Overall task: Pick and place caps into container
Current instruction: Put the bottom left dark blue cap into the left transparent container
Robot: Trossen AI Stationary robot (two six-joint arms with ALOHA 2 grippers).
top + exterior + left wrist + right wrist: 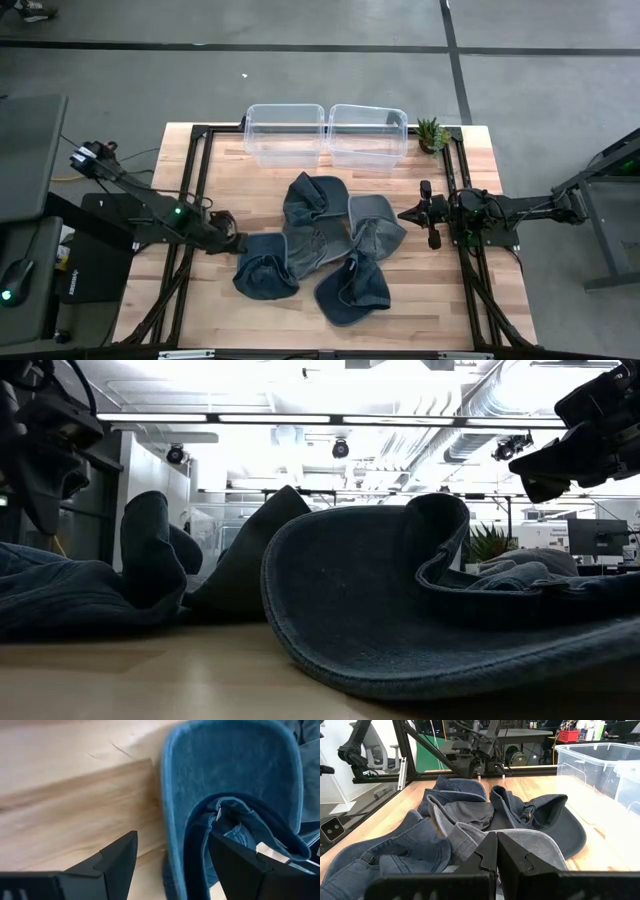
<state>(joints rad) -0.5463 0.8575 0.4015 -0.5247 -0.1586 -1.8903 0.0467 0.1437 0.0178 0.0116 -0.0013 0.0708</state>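
Several soft caps, dark slate-blue and grey, lie heaped mid-table (318, 245), brims overlapping. My left gripper (238, 242) is open at the heap's left side. It stands over the left edge of a slate-blue cap (265, 268), one finger above bare wood and the other above the cap's brim (230, 770). I see no touch. My right gripper (403, 213) is shut and hovers off the table, just right of a grey cap (375, 222), pointing at the heap (470, 815). In the low view a blue cap (400, 600) fills the foreground and both arms sit high.
Two clear plastic bins (285, 133) (367, 135) stand side by side at the table's far edge, behind the heap. A small potted plant (432, 133) sits to their right. A black frame (195, 190) runs along the table's sides. Bare wood shows left, right and near the caps.
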